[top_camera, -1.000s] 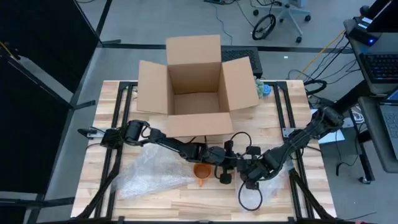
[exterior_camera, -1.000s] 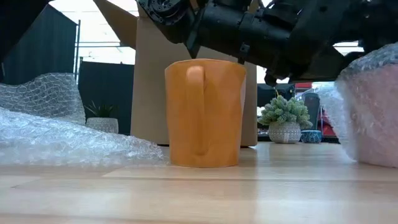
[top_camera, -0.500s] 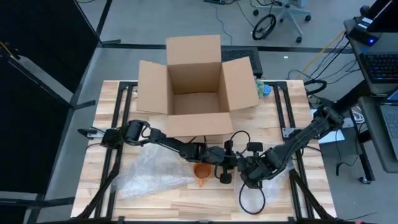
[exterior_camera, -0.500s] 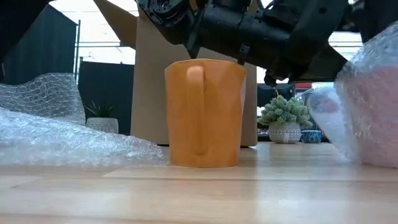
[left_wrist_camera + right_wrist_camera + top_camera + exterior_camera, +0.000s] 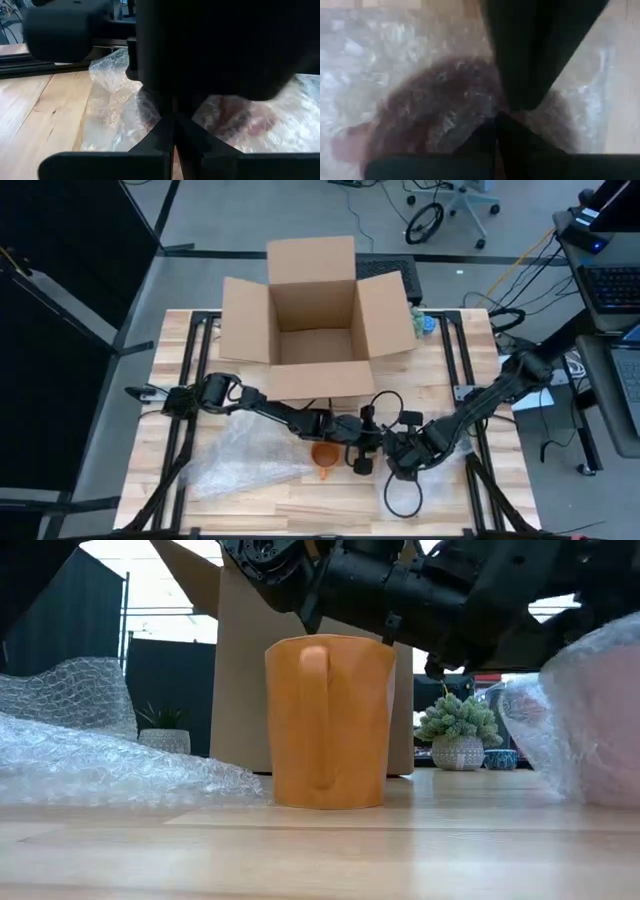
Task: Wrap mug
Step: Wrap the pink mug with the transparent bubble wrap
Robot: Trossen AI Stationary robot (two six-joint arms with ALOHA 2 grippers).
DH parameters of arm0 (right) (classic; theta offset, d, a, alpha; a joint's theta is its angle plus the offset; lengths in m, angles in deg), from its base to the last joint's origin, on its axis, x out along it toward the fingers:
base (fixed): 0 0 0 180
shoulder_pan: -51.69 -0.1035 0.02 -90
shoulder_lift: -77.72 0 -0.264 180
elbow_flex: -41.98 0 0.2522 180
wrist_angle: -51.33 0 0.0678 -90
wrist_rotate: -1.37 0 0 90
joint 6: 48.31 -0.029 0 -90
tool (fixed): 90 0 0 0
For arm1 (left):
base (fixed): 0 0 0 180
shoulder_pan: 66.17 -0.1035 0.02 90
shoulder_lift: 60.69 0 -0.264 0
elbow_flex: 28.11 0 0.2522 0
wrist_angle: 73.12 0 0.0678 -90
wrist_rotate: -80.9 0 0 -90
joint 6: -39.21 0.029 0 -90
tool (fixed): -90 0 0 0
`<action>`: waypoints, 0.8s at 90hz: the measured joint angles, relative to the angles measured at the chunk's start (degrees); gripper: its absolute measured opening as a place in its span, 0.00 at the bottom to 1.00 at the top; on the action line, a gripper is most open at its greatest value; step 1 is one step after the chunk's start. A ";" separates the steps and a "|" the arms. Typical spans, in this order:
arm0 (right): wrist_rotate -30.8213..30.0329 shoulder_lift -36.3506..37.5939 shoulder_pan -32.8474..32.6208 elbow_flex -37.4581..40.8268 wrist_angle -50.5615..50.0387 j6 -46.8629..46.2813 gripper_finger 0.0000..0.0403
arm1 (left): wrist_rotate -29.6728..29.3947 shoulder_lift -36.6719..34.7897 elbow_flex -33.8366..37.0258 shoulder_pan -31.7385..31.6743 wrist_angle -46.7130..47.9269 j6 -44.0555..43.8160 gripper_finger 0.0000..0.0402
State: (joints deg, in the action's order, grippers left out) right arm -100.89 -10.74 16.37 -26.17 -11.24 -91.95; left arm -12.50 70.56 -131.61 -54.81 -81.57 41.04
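Note:
An orange mug (image 5: 325,455) (image 5: 330,720) stands upright on the table, handle toward the near edge, touched by nothing. To its right lies a pinkish thing bundled in bubble wrap (image 5: 595,720) (image 5: 240,115) (image 5: 435,110), resting on the table. Both arms meet over that bundle. My left gripper (image 5: 362,448) (image 5: 174,131) and my right gripper (image 5: 400,458) (image 5: 496,125) are each shut right at the wrap. A loose sheet of bubble wrap (image 5: 240,460) (image 5: 90,760) lies left of the mug. My left gripper comes from the table's left, its shut fingers (image 5: 160,135) against the bundle's wrap (image 5: 150,107). The fingers hide the place of contact. My right gripper comes from the right, slanting down, its shut fingertips (image 5: 485,132) on the wrap over the bundle's top (image 5: 470,107); how many layers, I cannot tell.
An open cardboard box (image 5: 315,320) stands at the table's far middle, with a small potted plant (image 5: 422,323) beside its right flap. A black cable loop (image 5: 402,498) sticks out from the right arm's wrist, above the table.
The bundle's wrap has changed shape under the grippers: in the low view a loose fold on its side toward the orange mug has come out and dropped lower. The orange mug and the loose sheet have stayed put.

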 joint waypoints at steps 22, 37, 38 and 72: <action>0.44 -0.07 -0.16 0.34 1.14 0.60 0.00 | 6.10 0.03 -1.66 0.69 0.95 0.61 0.00; 0.43 -0.07 -0.14 0.34 1.43 0.67 0.00 | 9.43 0.03 -1.77 0.94 0.61 3.08 0.00; 0.42 -0.07 -0.14 0.34 1.52 0.69 0.00 | 9.07 0.03 -1.77 0.94 0.48 3.06 0.00; 0.39 -0.04 -0.08 0.31 2.77 -2.32 0.01 | 8.72 2.31 -2.14 -2.28 -2.85 0.22 0.00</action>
State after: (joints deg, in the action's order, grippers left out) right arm -100.50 -10.79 16.29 -25.86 -8.48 -94.27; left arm -3.78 72.88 -133.75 -57.09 -84.42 41.25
